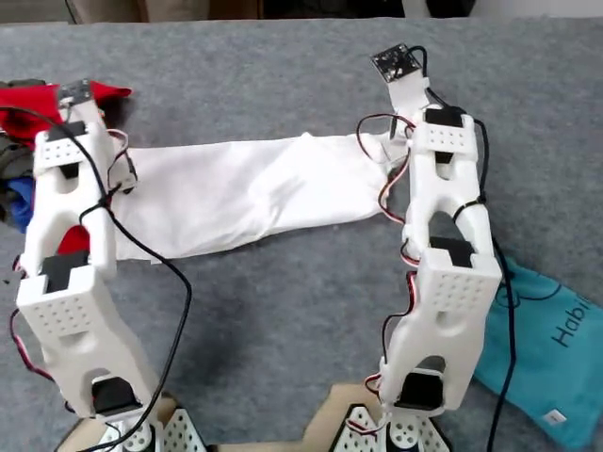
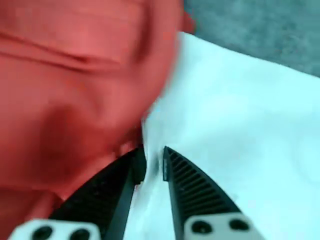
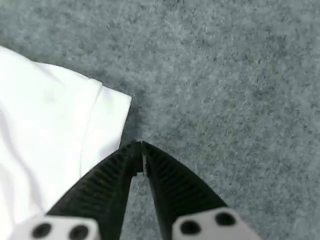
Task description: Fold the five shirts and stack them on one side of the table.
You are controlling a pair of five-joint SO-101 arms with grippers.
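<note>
On table [image 1: 283,56], white shirt [image 1: 254,193], L tool [image 2: 154,152] nipping it, R tool [image 3: 139,146] closed, teal shirt [image 1: 546,358] w/ white print.

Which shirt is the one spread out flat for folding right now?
The white shirt, stretched across the table's middle. The red shirt is bunched at the left edge; the teal shirt lies off to the right.
</note>
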